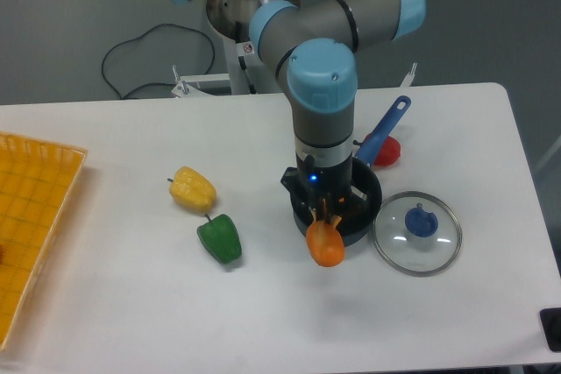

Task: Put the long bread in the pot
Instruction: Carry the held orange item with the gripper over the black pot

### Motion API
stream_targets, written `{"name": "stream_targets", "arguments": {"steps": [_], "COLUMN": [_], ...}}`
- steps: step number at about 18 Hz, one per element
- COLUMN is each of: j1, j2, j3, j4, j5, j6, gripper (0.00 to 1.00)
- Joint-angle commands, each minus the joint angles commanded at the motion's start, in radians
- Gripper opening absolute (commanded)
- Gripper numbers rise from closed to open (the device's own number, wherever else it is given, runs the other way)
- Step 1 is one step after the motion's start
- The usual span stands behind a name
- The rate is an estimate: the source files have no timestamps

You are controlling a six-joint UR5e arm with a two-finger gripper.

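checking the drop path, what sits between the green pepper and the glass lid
In the camera view, between the green pepper and the glass lid hangs the long bread, held in the gripper, with the pot just behind it.

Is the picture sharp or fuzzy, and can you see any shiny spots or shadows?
In the camera view, everything looks fairly sharp. The long bread has a small shiny spot, the glass lid glints pale at its rim, and the green pepper casts a soft shadow on the white table.
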Motion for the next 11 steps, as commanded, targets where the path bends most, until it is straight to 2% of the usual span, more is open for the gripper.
{"name": "stream_targets", "arguments": {"steps": [4, 11], "j1": [-0.002, 0.006], "j2": [-0.020, -0.035], "j3": [0.002, -0.004], "j4": [0.075, 0.080], "j5": [-0.023, -0.045], "j6": [-0.006, -0.009], "gripper": [0.09, 0.09]}}
